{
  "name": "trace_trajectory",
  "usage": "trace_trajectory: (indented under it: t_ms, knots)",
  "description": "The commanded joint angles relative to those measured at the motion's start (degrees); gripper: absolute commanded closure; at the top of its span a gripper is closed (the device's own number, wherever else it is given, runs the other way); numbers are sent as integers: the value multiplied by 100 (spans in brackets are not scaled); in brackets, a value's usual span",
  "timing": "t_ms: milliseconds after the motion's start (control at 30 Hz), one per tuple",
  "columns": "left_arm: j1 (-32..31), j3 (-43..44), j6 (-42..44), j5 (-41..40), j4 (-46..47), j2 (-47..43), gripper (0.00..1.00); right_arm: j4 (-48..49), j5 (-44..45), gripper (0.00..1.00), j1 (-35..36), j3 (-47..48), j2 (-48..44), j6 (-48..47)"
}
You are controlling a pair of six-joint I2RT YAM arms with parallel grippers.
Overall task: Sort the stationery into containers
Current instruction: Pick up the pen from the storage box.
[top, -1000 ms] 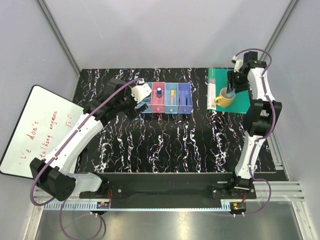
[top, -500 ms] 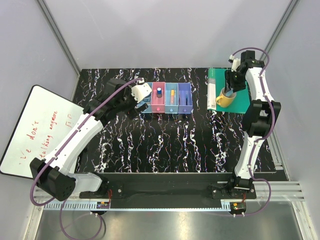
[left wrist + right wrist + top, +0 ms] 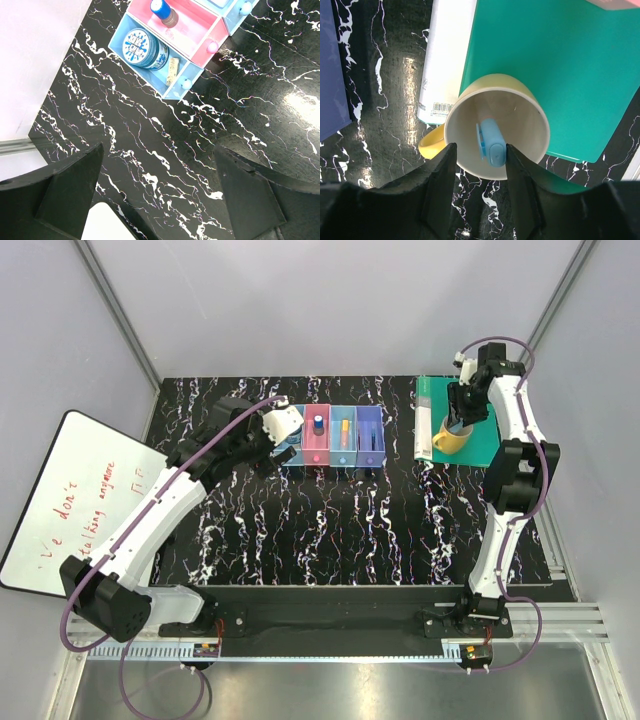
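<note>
Four containers stand in a row: light blue [image 3: 293, 443], pink [image 3: 318, 443], blue [image 3: 344, 440] and purple [image 3: 370, 435]. The light blue bin [image 3: 175, 85] holds a round blue disc [image 3: 141, 48] and a tiny pale clip [image 3: 172, 70]. A blue cylinder [image 3: 162, 10] stands in the pink bin [image 3: 195, 37], and an orange-yellow stick [image 3: 344, 428] lies in the blue one. My left gripper [image 3: 160, 165] hangs wide open over bare table just left of the row. My right gripper [image 3: 481, 150] is open, its fingers either side of a light blue pen [image 3: 492, 142] standing in the yellow mug [image 3: 520, 95]. The pen touches the right finger.
The mug sits on the front left corner of a green book [image 3: 545, 55], with a white barcoded item [image 3: 445, 55] along the book's left edge. A pink cube [image 3: 615, 3] shows at the book's far side. A whiteboard [image 3: 70, 500] lies off the table's left edge.
My right gripper has shifted slightly to the left over the mug and its jaws have narrowed a little around the pen. The left arm has not moved.
</note>
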Motion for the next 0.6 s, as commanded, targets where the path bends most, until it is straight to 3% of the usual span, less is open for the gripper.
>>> trace_trajectory:
  t_ms: [0, 233, 333, 500, 567]
  knots:
    - [-18, 58, -31, -16, 243, -79, 1, 21, -64, 51, 51, -119, -339, -90]
    - [-18, 22, 4, -60, 243, -97, 1, 38, -46, 57, 51, -50, -207, -99]
    - [-18, 40, -14, -51, 243, -79, 1, 47, -29, 68, 51, -6, -155, -99]
    - [-18, 40, -31, -51, 243, -88, 1, 56, 42, 94, 51, 47, -189, -116]
    - [-18, 40, -40, -33, 235, -105, 1, 65, 86, 99, 51, 56, -251, -116]
